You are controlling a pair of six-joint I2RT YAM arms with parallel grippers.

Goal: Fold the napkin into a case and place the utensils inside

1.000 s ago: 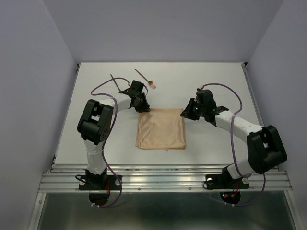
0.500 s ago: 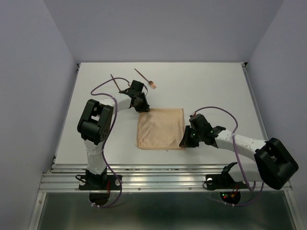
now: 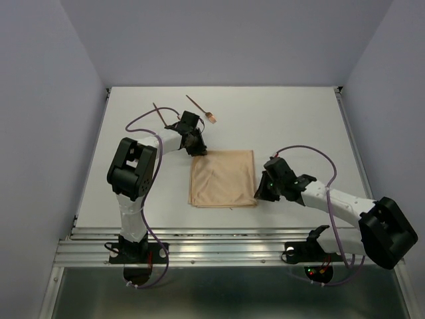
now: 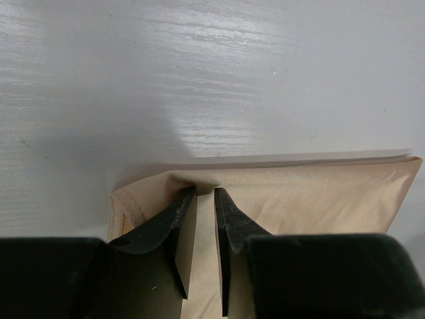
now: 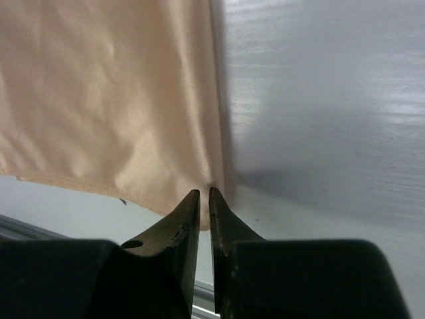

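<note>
One change: the right hand, nearly closed and empty, has come to the near right corner of the napkin; the left hand still pinches its far left corner, so I think the next fold can begin.

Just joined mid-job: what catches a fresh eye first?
The tan napkin lies folded flat on the table, the left claw pinching its far left corner and the right claw at its near right corner. The two utensils lie untouched at the far side, beyond the left arm.
</note>
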